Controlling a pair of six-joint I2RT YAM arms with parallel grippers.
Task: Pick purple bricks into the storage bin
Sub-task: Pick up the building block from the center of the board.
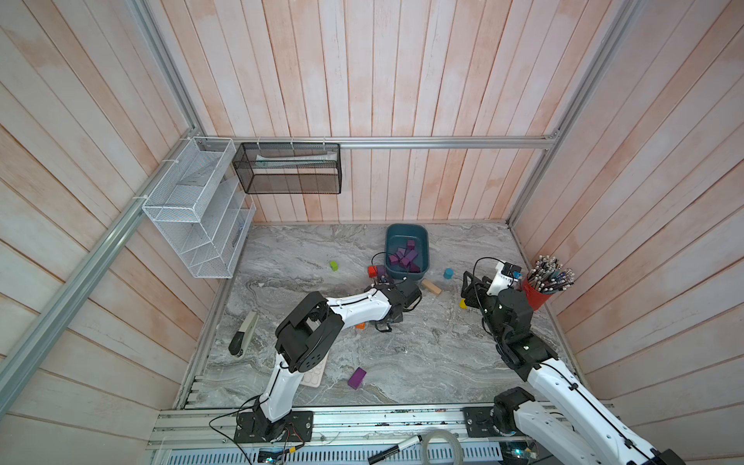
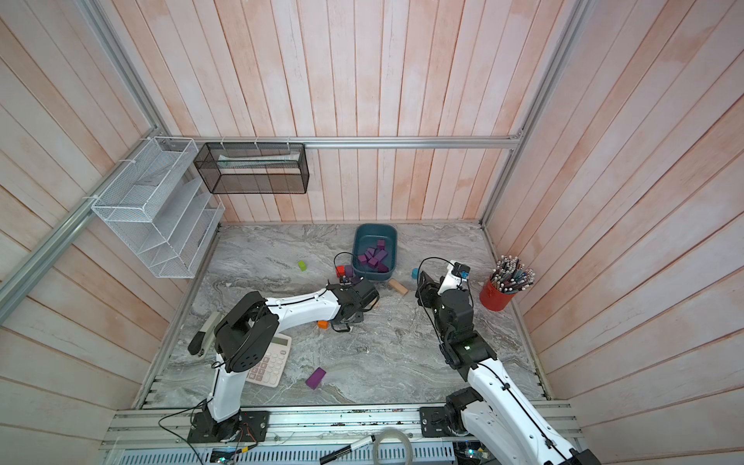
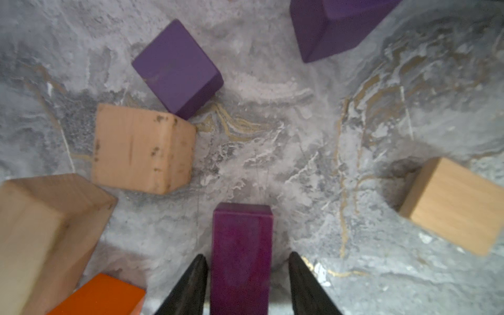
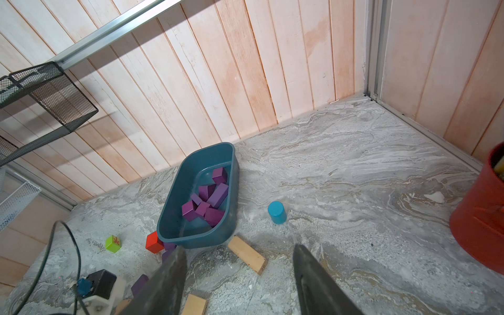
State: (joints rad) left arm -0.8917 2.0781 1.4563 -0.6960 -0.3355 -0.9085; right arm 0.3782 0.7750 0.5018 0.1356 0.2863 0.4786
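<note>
While the left gripper straddles a matte purple oblong wooden brick on the marble bench, jaws not yet touching both long sides, this light, rigid, non-slippery bar suits that flat-sided pinch; the right gripper hangs open, empty.

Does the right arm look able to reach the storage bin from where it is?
Probably yes: the right gripper, jaws apart and empty, faces the storage bin across bare table, with a blue cylinder and a tan block lying between.
</note>
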